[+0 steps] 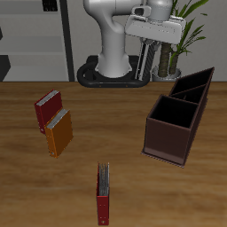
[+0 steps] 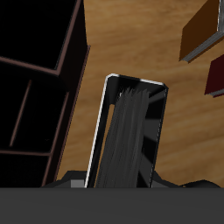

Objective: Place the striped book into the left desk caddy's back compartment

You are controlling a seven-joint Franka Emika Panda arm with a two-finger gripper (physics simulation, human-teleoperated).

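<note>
wood tabletop runs under everything, with the robot base and a plant at the far edge. your gripper (image 1: 152,55) hangs high at the back, above and behind the caddy (image 1: 168,137), and it is clamped on the striped book (image 2: 131,131); the wrist view shows its striped cover hanging from the fingers, so you can lower it edge first. the back compartment (image 1: 197,82) lies just below and a little nearer than the book, open at the top with thin walls. its slot looks narrow, so i judge you need the book in line with the long walls and clear of the divider before descending. the orange book (image 1: 58,133) and two red books (image 1: 48,108) (image 1: 104,191) stand well away from the caddy, so nothing crowds your path.
</note>
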